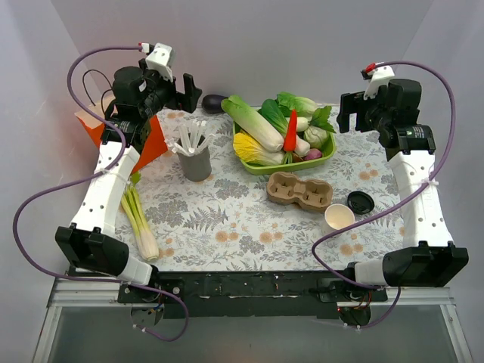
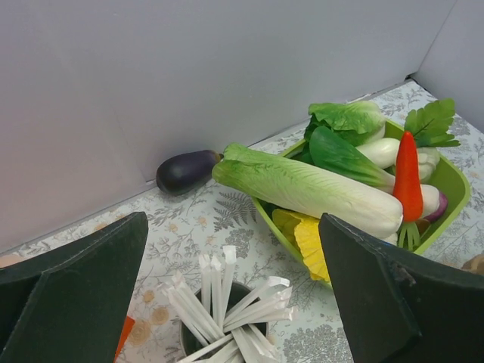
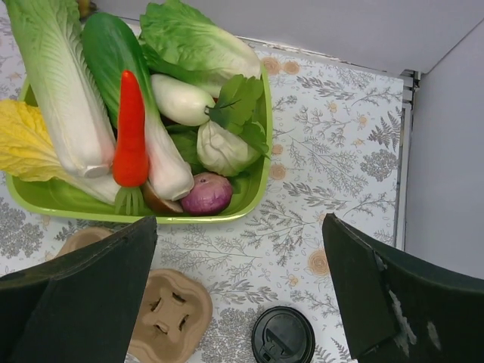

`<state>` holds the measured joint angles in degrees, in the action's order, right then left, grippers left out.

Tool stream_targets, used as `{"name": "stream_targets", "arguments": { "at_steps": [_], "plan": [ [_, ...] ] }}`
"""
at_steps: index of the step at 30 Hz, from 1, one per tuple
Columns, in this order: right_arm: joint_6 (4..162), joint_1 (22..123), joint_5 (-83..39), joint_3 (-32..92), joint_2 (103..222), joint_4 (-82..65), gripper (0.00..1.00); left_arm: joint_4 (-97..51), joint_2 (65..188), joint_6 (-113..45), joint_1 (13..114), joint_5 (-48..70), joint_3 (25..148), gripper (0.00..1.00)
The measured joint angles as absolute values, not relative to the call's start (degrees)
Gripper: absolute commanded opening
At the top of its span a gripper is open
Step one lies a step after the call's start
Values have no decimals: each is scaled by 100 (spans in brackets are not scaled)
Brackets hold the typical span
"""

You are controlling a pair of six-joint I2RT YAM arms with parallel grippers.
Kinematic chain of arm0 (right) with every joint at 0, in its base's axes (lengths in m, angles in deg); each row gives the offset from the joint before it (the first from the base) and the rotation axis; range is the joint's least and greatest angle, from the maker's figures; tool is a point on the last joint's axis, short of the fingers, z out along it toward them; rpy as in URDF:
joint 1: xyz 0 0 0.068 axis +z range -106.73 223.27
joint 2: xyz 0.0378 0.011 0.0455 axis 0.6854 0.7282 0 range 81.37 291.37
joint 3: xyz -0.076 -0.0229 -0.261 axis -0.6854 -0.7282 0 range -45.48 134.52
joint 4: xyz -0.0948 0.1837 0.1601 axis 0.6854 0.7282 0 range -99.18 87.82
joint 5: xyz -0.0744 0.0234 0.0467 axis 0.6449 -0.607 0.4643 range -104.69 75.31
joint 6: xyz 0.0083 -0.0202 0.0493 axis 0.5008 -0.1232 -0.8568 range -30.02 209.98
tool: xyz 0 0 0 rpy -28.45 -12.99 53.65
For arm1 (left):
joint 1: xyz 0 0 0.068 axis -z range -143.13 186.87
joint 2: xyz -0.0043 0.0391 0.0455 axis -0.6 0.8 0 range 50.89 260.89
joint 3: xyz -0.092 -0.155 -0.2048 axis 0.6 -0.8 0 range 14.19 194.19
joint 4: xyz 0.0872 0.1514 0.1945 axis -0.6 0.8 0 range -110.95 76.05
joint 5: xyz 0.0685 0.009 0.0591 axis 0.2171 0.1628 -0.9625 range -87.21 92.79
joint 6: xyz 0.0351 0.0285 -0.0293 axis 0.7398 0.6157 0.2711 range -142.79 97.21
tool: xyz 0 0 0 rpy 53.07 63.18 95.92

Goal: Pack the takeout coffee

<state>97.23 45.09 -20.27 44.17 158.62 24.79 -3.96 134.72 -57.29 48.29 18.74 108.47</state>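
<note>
A small cream-white paper cup (image 1: 339, 217) stands open, without its lid, on the table right of centre. Its round black lid (image 1: 360, 202) lies flat on the cloth just beyond it, and shows in the right wrist view (image 3: 283, 335). A brown pulp tray (image 1: 299, 190) with two wells lies left of them; one well shows in the right wrist view (image 3: 170, 314). My right gripper (image 1: 354, 112) is open, raised at the far right. My left gripper (image 1: 187, 92) is open, raised at the far left above the grey cup of sticks (image 2: 227, 302).
A green tray (image 1: 323, 158) of toy vegetables sits at the back centre. A grey cup (image 1: 196, 162) of white sticks stands left of it, an aubergine (image 1: 213, 103) behind. An orange bag (image 1: 149, 140) and spring onions (image 1: 140, 219) lie at the left.
</note>
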Motion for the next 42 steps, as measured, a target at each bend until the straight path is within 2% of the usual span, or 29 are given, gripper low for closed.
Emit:
{"name": "stream_targets", "arguments": {
  "at_steps": [3, 7, 8, 11, 16, 22, 34, 40, 42],
  "plan": [
    [9976, 4509, -2254, 4443, 15858, 2573, 98, -99, 13588, -5672, 4842, 2081, 11072, 98],
    [11001, 4500, -3056, 4423, 15819, 3104, 90, 328, 13738, -5541, 4954, 2333, 11338, 98],
    [11294, 4500, -3277, 4386, 15768, 3290, 83, 437, 13738, -5517, 4980, 2374, 11336, 98],
    [12129, 4500, -3819, 4189, 15556, 3979, 72, 732, 13708, -5471, 5032, 2553, 11266, 98],
    [13506, 4564, -4383, 3344, 15043, 5012, 71, 1125, 13483, -5417, 5061, 2787, 10951, 98],
    [14697, 4806, -4322, 1958, 14400, 5843, 67, 1272, 13262, -5406, 5061, 2923, 10833, 98],
    [15471, 5055, -3765, 941, 14142, 6145, 61, 1383, 12998, -5338, 5150, 2927, 10569, 98],
    [15558, 5145, -3546, 498, 14090, 6018, 45, 1403, 12995, -5296, 5218, 2901, 10562, 98],
    [15569, 5176, -3498, 417, 14107, 5965, 33, 1416, 12995, -5266, 5257, 2883, 10562, 98]
  ]
}}
